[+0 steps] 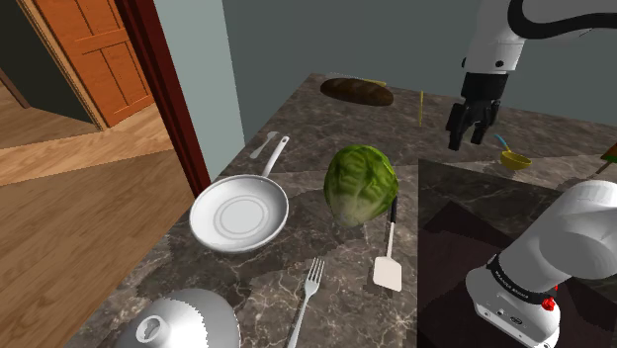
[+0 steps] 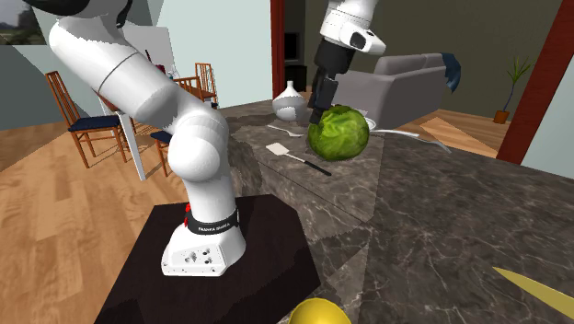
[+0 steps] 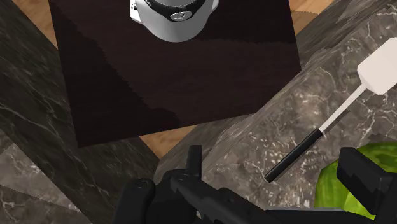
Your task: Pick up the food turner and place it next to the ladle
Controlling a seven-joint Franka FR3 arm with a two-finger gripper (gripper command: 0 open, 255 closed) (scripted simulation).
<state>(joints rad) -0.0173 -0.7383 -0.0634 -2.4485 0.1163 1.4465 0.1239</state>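
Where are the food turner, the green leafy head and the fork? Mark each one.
food turner (image 1: 391, 244), shoulder view, on the pale shaft above its blade.
green leafy head (image 1: 361, 184), shoulder view, on its middle.
fork (image 1: 306, 304), shoulder view, on its handle.

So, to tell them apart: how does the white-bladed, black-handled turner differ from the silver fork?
The turner ends in a flat white blade, the silver fork in tines. The turner's handle is black; the fork is all silver. Both lie flat on the dark marbled counter.
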